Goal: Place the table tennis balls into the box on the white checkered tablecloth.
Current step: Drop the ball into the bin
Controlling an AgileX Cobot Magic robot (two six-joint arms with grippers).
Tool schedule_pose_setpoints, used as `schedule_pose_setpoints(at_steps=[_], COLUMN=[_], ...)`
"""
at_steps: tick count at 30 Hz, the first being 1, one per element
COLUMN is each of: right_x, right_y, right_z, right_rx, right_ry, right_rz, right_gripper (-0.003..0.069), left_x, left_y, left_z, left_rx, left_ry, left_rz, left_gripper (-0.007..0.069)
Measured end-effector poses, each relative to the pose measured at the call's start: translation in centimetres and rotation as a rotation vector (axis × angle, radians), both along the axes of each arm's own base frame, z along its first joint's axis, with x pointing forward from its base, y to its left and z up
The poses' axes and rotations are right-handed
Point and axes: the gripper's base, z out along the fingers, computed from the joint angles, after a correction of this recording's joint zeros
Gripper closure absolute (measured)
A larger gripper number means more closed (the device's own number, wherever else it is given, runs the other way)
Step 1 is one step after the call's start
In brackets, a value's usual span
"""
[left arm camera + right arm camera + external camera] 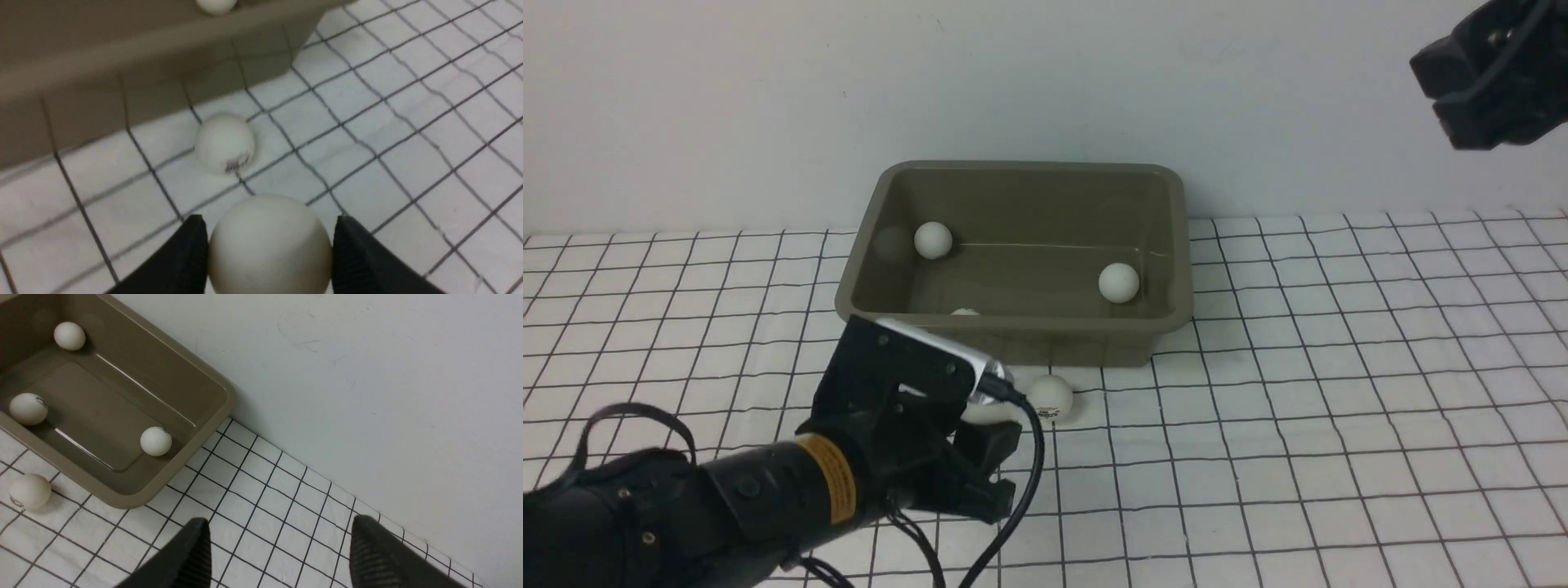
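**Left arm** (pixel 686 506): black, coming in from the near left corner. It has a yellow label band at the wrist, and a black cable (pixel 1036 465) loops off the silver housing.

**Left gripper** (pixel 992 429) (pixel 269 222): low over the cloth, in front of the box's near wall. Its two black fingers (pixel 184 257) are clamped on either side of one ball.

**Held ball** (pixel 269 249) (pixel 990 411): white and plain, filling the gap between the fingers. The front view shows only a pale patch of it under the wrist housing. The ball does not touch the cloth.

**Loose ball** (pixel 1051 398) (pixel 224 143) (pixel 29 491): white with a small dark printed mark. It lies on the cloth just beyond the held ball, between that ball and the box's near wall, and touches neither.

**White checkered tablecloth** (pixel 1339 408) (pixel 408 122) (pixel 265 498): thin black grid, slightly wrinkled, covering the whole work surface.

**Box** (pixel 1029 167) (pixel 122 61) (pixel 229 396): olive-grey tub with rounded corners and a flared rim. It stands upright on the cloth, with its far side close to the wall.

**Near-wall ball** (pixel 965 312) (pixel 28 408): inside the box against the near wall, mostly hidden by the rim in the front view.

**Right-side ball** (pixel 1119 282) (pixel 155 441): on the box floor, near the right wall.

**Far-left ball** (pixel 933 240) (pixel 70 335): on the box floor, in the far left corner.

**Right gripper** (pixel 1445 96) (pixel 280 526): raised high at the far right, well above the cloth and off to the side of the box. Its fingers are spread apart with nothing between them.

**Wall** (pixel 1045 82) (pixel 367 375): pale and faintly scuffed, behind everything.
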Motion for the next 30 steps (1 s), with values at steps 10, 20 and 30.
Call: schedule_pose_setpoints(at_steps=[10, 20, 30], right_x=[0.0, 0.0, 0.0], right_y=[0.1, 0.1, 0.1], right_z=[0.0, 0.0, 0.0], right_rx=[0.013, 0.010, -0.003], right_ry=[0.008, 0.008, 0.004], right_rz=[0.005, 0.007, 0.015], right_gripper=[0.0239, 0.0239, 0.0239], left_x=[7.9, 15.9, 17.8], left_y=[0.6, 0.5, -0.2], left_z=[3.6, -0.3, -0.4], left_rx=[-0.008, 0.034, 0.058], left_ry=[-0.215, -0.250, -0.122], left_rz=[0.039, 0.011, -0.025], left_gripper=[0.0279, 0.0279, 0.0118])
